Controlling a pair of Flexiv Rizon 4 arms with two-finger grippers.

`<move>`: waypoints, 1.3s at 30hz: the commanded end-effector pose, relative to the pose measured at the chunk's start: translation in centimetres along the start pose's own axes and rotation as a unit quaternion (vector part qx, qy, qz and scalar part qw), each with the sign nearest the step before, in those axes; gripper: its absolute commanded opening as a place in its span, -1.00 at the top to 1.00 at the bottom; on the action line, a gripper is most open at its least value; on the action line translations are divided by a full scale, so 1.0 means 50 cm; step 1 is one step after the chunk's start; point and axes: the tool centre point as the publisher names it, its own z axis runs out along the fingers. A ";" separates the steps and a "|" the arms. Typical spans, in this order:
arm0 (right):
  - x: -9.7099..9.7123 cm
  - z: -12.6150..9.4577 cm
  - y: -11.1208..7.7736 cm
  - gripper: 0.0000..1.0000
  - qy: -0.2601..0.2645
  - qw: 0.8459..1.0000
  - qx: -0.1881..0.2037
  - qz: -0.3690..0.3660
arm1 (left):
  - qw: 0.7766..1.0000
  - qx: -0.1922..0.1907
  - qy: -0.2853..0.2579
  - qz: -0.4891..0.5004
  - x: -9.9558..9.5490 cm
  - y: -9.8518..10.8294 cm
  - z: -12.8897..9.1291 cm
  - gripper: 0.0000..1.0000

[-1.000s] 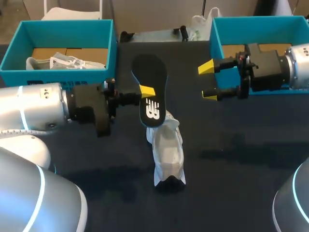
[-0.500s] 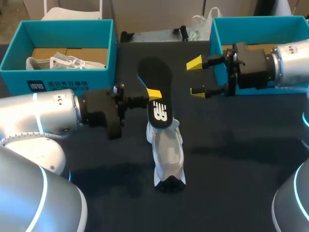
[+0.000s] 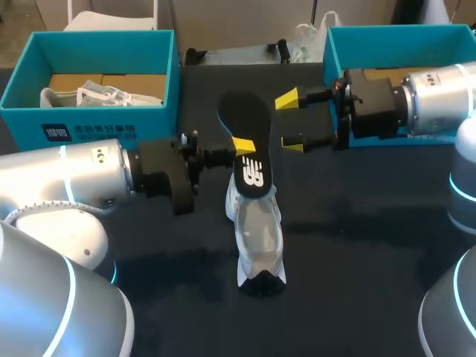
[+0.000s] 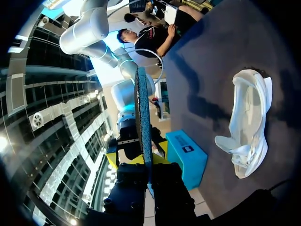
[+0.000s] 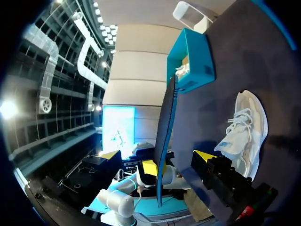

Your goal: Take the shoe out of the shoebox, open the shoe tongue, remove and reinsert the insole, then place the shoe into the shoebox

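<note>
In the last half second my left arm has carried the flat black insole [image 3: 249, 141] a little to the right, and my right gripper [image 3: 290, 123] has slid leftward toward it.

At the far left of the dark cloth-covered table [image 3: 357, 245] stands a teal cardboard shoebox [image 3: 89, 123] with a pale lace-up shoe [image 3: 100, 95] lying inside. My left gripper [image 3: 239, 146] is clamped on the insole near its middle and holds it raised. In its wrist view the insole [image 4: 142, 108] rises edge-on from between the fingers.

The insole's logo end hangs over the white mesh sneaker [image 3: 256, 230], which lies on the middle of the table, outside both boxes. I cannot tell whether the two touch.

My right gripper, fingers spread and holding nothing, sits just right of the insole. Behind that arm, at the far right, is a second teal shoebox [image 3: 401, 37].
</note>
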 end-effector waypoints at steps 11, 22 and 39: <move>-0.015 0.058 0.021 -1.00 0.007 1.000 0.017 -0.002 | 1.000 -0.007 -0.001 0.010 0.008 -0.007 0.012 1.00; -0.005 0.078 0.013 -0.07 0.007 1.000 0.016 0.011 | 1.000 -0.007 -0.001 0.010 0.008 -0.007 0.012 1.00; 0.000 0.087 0.002 0.43 0.013 0.999 0.010 0.040 | 1.000 -0.007 -0.001 0.010 0.008 -0.007 0.012 1.00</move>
